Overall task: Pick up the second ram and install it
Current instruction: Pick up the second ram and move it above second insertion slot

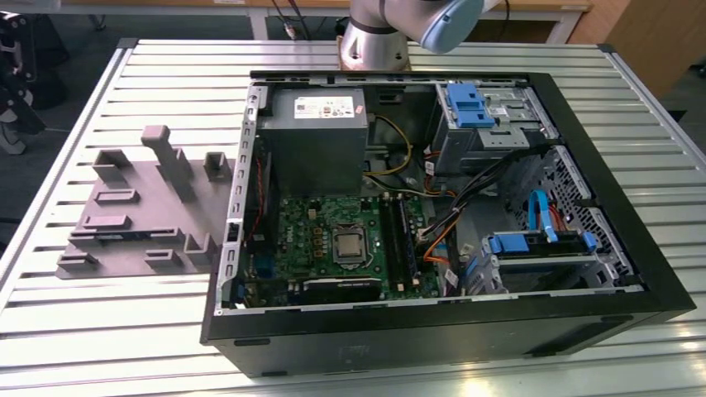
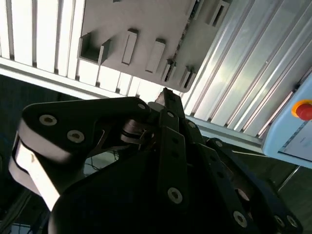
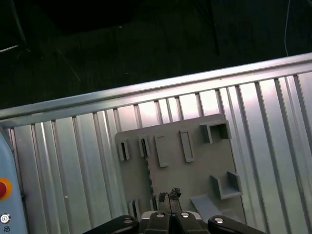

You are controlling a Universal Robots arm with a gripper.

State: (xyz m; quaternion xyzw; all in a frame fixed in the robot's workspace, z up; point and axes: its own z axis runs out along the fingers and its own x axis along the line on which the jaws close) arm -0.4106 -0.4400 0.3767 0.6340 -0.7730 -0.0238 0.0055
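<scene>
In both wrist views my gripper (image 3: pixel 168 196) (image 2: pixel 165 92) hangs high above the grey fixture plate (image 3: pixel 195 170) (image 2: pixel 146 19), its two dark fingertips pressed together with nothing between them. The plate (image 1: pixel 144 223) lies on the slatted table at the exterior view's left, and its blocks and slots carry a thin dark stick. The second ram is that stick, standing on edge. On the green motherboard (image 1: pixel 320 240) in the open computer case, long dark memory slots (image 1: pixel 398 240) run beside the processor socket; I cannot tell what sits in them.
The black case (image 1: pixel 441 331) takes up the middle of the table, with a grey power supply (image 1: pixel 314 132), blue drive brackets (image 1: pixel 469 103) and loose cables inside. The arm's base (image 1: pixel 375 41) stands behind it. A light-blue device with a red button (image 2: pixel 303 109) (image 3: pixel 2 187) sits at the table's edge.
</scene>
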